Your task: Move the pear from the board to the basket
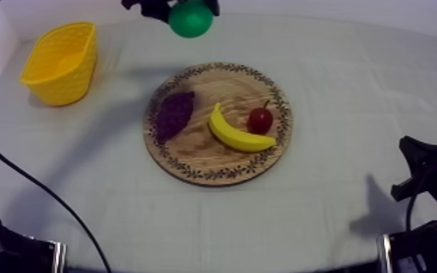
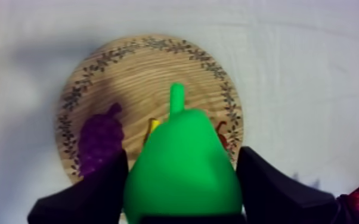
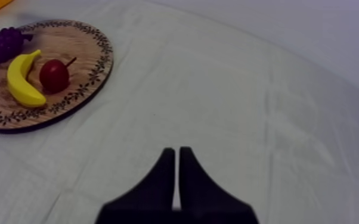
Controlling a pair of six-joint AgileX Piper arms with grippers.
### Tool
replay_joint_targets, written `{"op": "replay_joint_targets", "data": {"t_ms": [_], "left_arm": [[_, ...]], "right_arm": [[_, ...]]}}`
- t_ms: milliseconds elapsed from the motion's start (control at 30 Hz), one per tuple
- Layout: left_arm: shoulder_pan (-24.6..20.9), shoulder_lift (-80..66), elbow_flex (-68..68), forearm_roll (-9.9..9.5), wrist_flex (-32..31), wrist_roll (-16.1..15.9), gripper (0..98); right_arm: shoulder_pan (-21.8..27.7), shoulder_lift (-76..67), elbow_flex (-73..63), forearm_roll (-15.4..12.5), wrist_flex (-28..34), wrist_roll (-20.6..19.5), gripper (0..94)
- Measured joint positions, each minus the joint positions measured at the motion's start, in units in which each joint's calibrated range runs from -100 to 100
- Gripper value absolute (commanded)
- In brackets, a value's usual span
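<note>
Top view: left claw (image 1: 184, 7) clamps the pear (image 1: 190, 19), apparently aloft, at twelve o'clock of the board (image 1: 192, 149); right claw (image 3: 177, 173) rests fully closed, empty.

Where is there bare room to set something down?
Bare cloth lies between the yellow basket and the board, in front of the board, and widest between the board and the right gripper. The board's middle is crowded: grapes, banana, small red fruit. The left gripper holds the pear aloft near its far rim.
</note>
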State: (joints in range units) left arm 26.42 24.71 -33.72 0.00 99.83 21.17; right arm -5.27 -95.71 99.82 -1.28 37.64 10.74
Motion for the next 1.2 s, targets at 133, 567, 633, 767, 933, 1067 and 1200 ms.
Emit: {"op": "replay_joint_targets", "data": {"t_ms": [133, 567, 633, 767, 933, 1067, 1200], "left_arm": [[-2.3, -3.1, 4.6, -0.86, 0.0, -0.7, 59.0], [-14.9, -9.6, 13.9, -3.36, 0.0, -4.8, 58.6], [-17.0, -10.3, 14.7, -3.77, 0.0, -5.4, 58.5], [-21.3, -11.0, 15.8, -4.66, 0.0, -6.8, 58.2], [-26.0, -11.0, 15.9, -5.15, 0.0, -7.9, 58.2], [-28.5, -10.3, 15.2, -5.5, 0.0, -8.5, 58.1], [-29.8, -8.4, 13.6, -5.69, 0.0, -8.7, 58.1]], "right_arm": [[0.0, 0.0, 0.0, 0.0, 0.0, 0.0, 0.4], [0.0, 0.0, 0.0, 0.0, 0.0, 0.0, 0.4], [0.0, 0.0, 0.0, 0.0, 0.0, 0.0, 0.4], [0.0, 0.0, 0.0, 0.0, 0.0, 0.0, 0.4], [0.0, 0.0, 0.0, 0.0, 0.0, -0.1, 0.4], [0.0, 0.0, 0.0, 0.0, 0.0, -0.1, 0.4], [0.0, 0.0, 0.0, 0.0, 0.0, -0.1, 0.4]]}}
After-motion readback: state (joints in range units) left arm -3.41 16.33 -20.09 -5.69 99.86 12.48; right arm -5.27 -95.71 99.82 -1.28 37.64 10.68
